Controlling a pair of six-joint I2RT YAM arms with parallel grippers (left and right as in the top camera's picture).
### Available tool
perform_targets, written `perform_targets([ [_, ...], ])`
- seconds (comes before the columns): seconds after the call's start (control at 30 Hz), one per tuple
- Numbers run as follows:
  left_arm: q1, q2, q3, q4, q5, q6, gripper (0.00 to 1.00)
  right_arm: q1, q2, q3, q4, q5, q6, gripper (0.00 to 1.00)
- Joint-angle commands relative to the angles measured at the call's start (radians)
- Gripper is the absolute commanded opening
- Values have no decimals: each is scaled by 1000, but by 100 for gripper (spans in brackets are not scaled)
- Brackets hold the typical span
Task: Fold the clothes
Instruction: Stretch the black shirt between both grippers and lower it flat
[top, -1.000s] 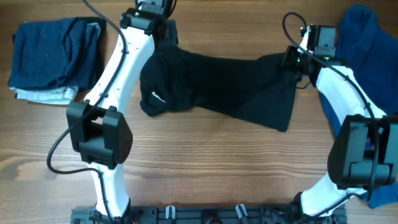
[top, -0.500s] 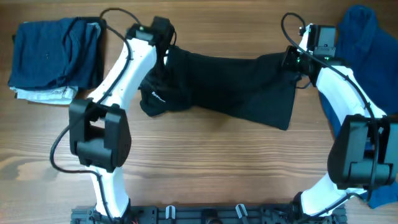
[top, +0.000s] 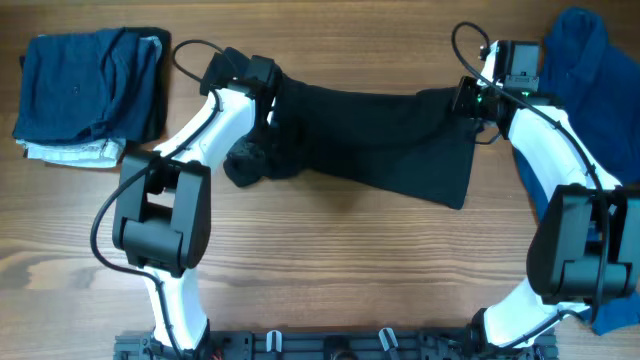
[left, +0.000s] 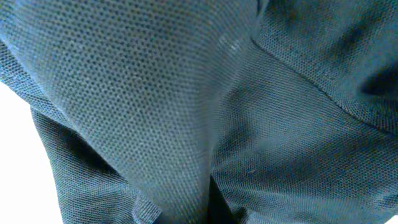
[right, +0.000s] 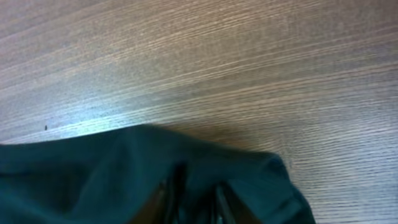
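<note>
change since the earlier frame: left gripper has come down from beyond the far left edge of the black shirt onto that end, and the cloth there has bunched into a dark lump, with the white logo no longer showing. the shirt's right end has not shifted.

item 1, black shirt: lies stretched crosswise on the wooden table, left end crumpled, right end spread flatter with a corner hanging toward the near side.

item 2, left gripper: at the shirt's far left edge, jaws closed tight on the fabric. its wrist view is filled with fine dark mesh cloth and the dark fingertips show at the bottom centre.

item 3, right gripper: at the shirt's far right corner. its fingers are at the cloth's edge, but the jaw state cannot be told.

item 4, navy garments: stacked well left of the shirt, over a pale cloth.

item 5, royal-blue garment: right of the shirt, beyond the right arm.
</note>
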Motion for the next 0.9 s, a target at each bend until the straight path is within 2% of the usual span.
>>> perform_targets([
  [0.0,11,-40,76,-45,0,1,4,-5,-39,1,-18,-16,-13,29],
  [0.03,11,-71,106,-57,1,0,4,-5,-41,1,-35,-16,-16,41],
  [0.1,11,-120,119,-56,1,0,4,-5,-41,1,-78,-16,-14,54],
  [0.2,11,-156,119,-56,1,0,4,-24,-41,1,-132,7,9,60],
  [0.3,11,-156,118,-48,1,0,4,-49,-37,-2,-143,23,-18,59],
  [0.37,11,-156,118,-33,1,0,4,-49,-24,-16,-143,67,-19,52],
  [0.6,11,-156,118,-29,1,1,4,-49,73,-79,-86,68,-15,43],
  [0.8,11,-156,118,-29,1,1,24,-49,136,-80,-69,86,-14,43],
  [0.87,11,-156,118,-29,1,1,25,-49,142,-80,-68,90,-15,43],
])
